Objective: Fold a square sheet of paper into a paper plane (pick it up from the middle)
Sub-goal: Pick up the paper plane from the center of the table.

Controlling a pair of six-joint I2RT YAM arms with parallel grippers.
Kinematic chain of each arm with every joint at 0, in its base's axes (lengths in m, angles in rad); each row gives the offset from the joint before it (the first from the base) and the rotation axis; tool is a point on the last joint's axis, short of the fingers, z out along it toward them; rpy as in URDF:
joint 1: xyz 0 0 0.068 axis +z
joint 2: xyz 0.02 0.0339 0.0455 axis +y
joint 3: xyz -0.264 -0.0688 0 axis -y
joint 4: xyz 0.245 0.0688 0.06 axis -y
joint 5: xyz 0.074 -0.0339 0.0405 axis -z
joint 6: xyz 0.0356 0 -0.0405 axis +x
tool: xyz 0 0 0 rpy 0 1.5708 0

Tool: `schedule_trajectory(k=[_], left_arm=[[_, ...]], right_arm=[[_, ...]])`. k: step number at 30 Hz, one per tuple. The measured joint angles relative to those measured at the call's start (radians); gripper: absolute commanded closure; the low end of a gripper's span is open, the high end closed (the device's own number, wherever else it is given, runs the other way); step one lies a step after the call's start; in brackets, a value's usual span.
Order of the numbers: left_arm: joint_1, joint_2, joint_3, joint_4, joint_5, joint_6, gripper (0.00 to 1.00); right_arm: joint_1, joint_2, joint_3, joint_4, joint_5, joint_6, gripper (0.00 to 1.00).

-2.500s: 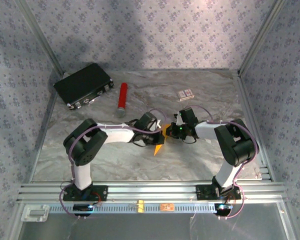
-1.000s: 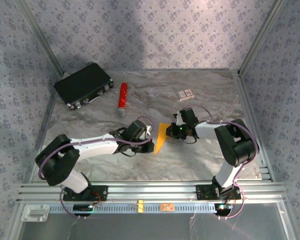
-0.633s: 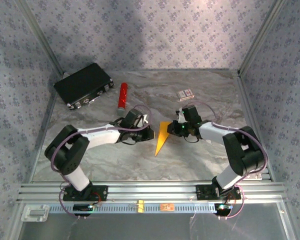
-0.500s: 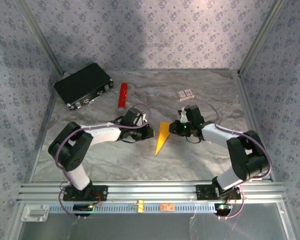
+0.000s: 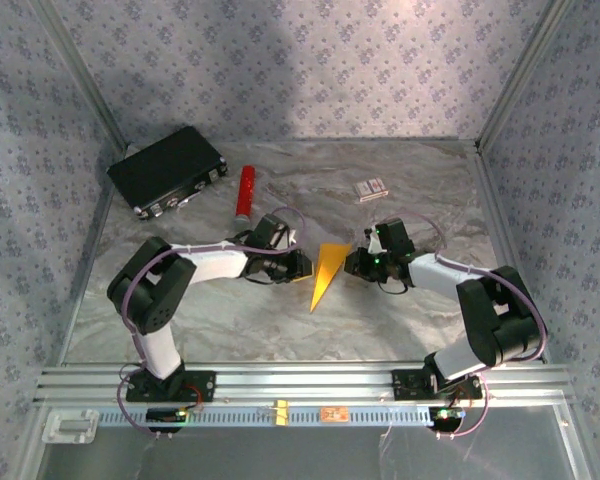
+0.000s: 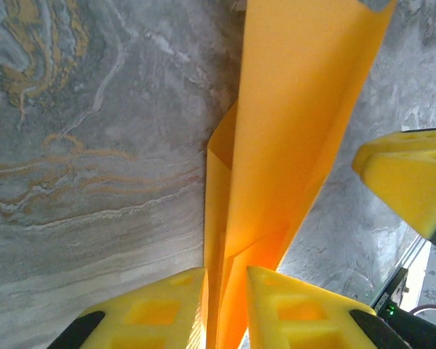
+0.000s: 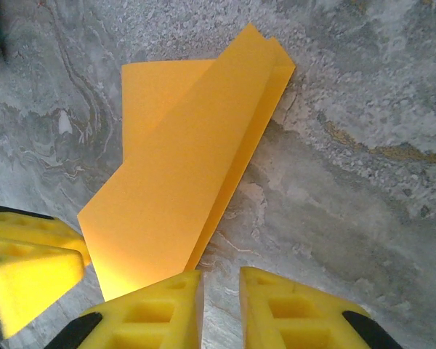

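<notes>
Seeing the paper plane (image 5: 326, 272) lying flat on the grey marbled table (image 5: 260, 322), roughly mid-table, tip pointing toward the near edge and wide end toward the back. Sitting right between the two arms' ends, basically.

Spotting the left gripper (image 5: 300, 266) hanging at the plane's left edge. Looking through its wrist camera and seeing the yellow fingers (image 6: 152, 316) standing a little apart with the orange fold running into the gap. Honestly not being able to tell whether pinching it or just straddling it.

Finding the right gripper (image 5: 352, 263) at the plane's right side, jaws parted a crack, bare table showing in the gap, paper corner just beside one finger (image 7: 149, 309), holding nothing.

Also noticing a black case (image 5: 168, 168), a red tube (image 5: 245, 192) and a small white-and-red box (image 5: 371, 187) sitting farther back.
</notes>
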Motion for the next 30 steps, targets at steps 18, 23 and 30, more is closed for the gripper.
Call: schedule_trajectory(k=[18,23,30], left_arm=[[-0.011,0.079,0.049,-0.015,0.049,0.026,0.79],[-0.018,0.080,0.049,-0.027,0.050,0.035,0.77],[-0.044,0.095,0.062,-0.032,0.057,0.046,0.76]], right_arm=[[0.030,0.021,0.000,0.003,-0.002,0.014,0.79],[0.036,0.037,0.000,0.018,-0.003,0.018,0.79],[0.051,0.079,0.000,0.040,-0.018,0.021,0.80]])
